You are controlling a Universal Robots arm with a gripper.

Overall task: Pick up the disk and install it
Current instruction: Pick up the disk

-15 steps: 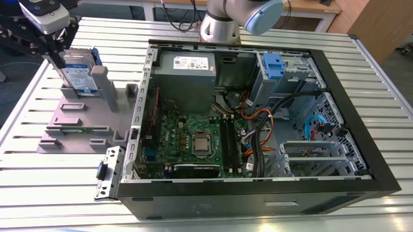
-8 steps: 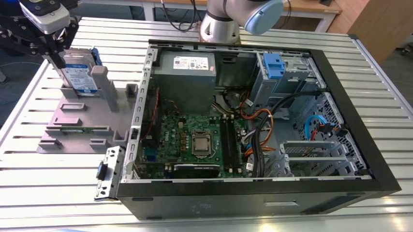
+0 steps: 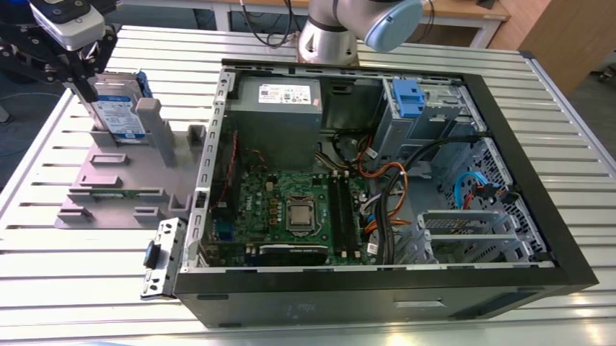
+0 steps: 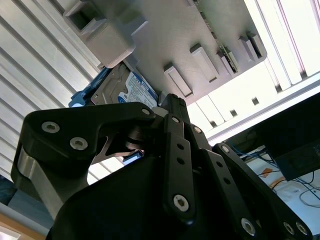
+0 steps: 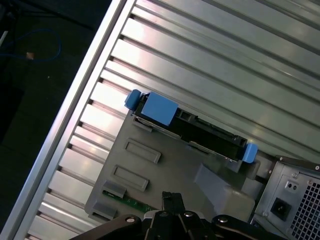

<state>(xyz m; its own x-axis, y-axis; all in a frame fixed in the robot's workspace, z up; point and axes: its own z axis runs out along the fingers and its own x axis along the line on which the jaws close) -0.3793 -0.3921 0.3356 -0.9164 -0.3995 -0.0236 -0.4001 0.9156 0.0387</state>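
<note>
- Hovering at about ten o'clock in the exterior view, the gripper [image 3: 86, 86] hangs over the far end of the stand [image 3: 115, 180], with its tips just at the upper edge of the disk [image 3: 120, 108].
- In the first wrist view the fingertips [image 5: 170, 200] are drawn narrow, pressed together, and hold nothing.
- There, a stretch of grey stand lies between them and the disk.
- The disk stands upright on its edge in the stand, between grey posts. Its white-and-blue label faces the exterior camera.
- In the second wrist view the label shows just past the gripper's black links.
- The first wrist view shows the disk's dark top edge, with the blue bracket [image 5: 160, 109] capping both ends.
- The stand sits on the slatted table [image 3: 58, 288], at nine o'clock of the case and just beside it.
- The case lies open on its side. Inside, the power supply [image 3: 279, 108] is at twelve o'clock of the motherboard [image 3: 288, 209].
</note>
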